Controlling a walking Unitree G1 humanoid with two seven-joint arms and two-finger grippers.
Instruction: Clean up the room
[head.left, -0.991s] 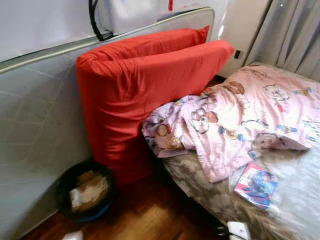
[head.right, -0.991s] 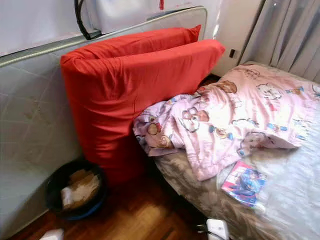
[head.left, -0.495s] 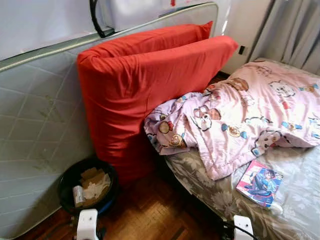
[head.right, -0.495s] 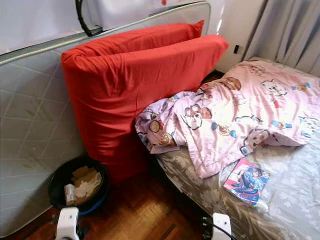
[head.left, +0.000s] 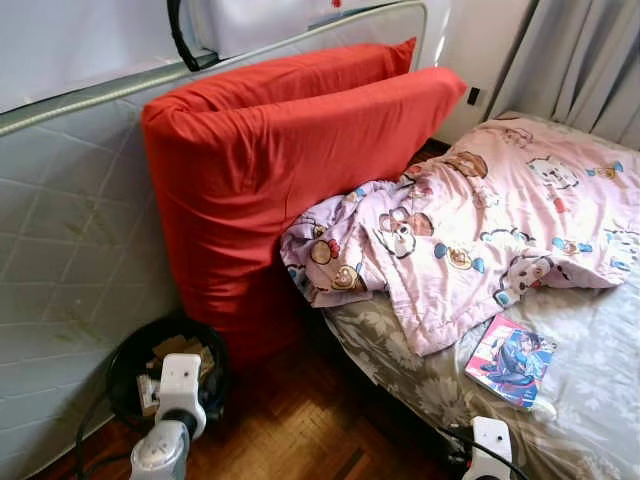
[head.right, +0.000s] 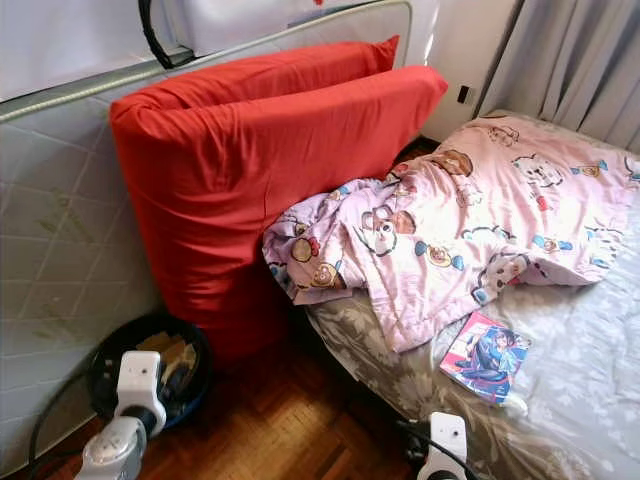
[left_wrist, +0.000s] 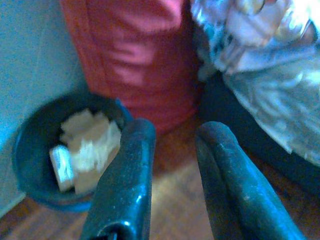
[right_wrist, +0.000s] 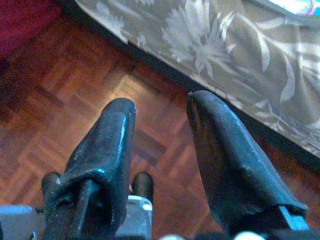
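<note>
Both arms raised low before an untidy bed, each gripper parted and holding nothing.

The left gripper (left_wrist: 172, 145) hangs above the dark round waste bin (head.left: 128, 360) of crumpled paper, beside the big red cushion (head.left: 290, 170) leaning on a grey quilted mattress (head.left: 70, 240). The right gripper (right_wrist: 160, 135) hovers over the wooden parquet floor (right_wrist: 65, 100) near the bed's floral sheet (right_wrist: 210, 45). A pink cartoon-print blanket (head.left: 480, 230) lies rumpled on the bed, a colourful comic book (head.left: 510, 360) just beside it.
</note>
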